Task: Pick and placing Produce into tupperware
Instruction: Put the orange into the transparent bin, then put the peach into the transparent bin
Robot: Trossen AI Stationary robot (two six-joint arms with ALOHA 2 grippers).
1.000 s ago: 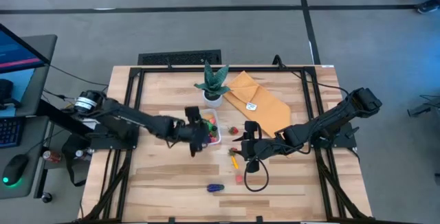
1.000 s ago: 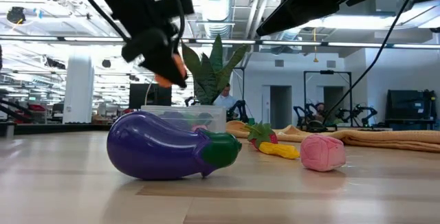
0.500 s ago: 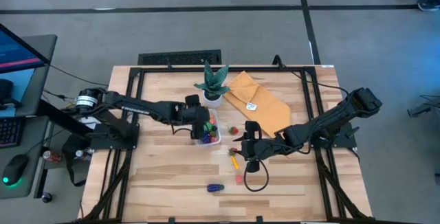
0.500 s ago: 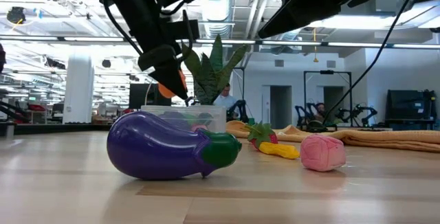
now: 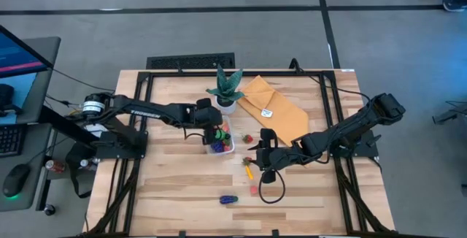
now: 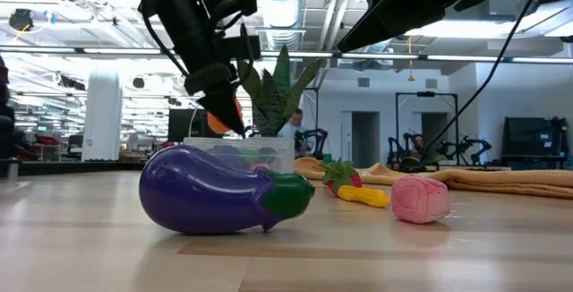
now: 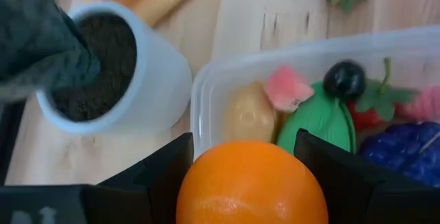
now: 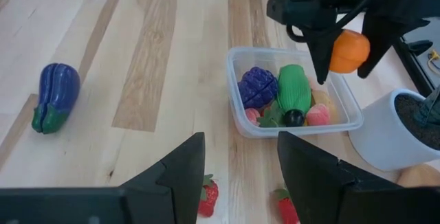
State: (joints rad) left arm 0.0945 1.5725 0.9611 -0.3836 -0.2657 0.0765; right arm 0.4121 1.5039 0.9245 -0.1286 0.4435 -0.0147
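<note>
High view: the left gripper [image 5: 212, 133] hangs over the near-plant end of the clear tupperware [image 5: 228, 147], which sits on the wooden table [image 5: 175, 187] just beside the white plant pot [image 5: 225, 107]. From where I stand its fingers are clamped on a toy orange [image 8: 348, 51], held above the container and not touching it. The left wrist view shows that orange [image 7: 252, 184] filling the space between the two dark fingers, with the tub [image 7: 206, 100] below.

Inside the tub lie a purple grape bunch [image 8: 256, 86], a green vegetable [image 8: 293, 90], a pink piece [image 7: 287, 88], a pale yellow one [image 7: 248, 116] and a strawberry [image 7: 371, 111].

The right gripper [image 5: 260, 164] waits high over the table, nearer the front edge, its fingers apart and holding nothing. A yellow piece [image 5: 249, 171] lies just beside it, a strawberry [image 5: 248, 139] lies between the tub and the mustard cloth [image 5: 273, 110], and a pink piece [image 5: 254, 190] and the purple eggplant [image 5: 229, 199] rest toward the front.
</note>
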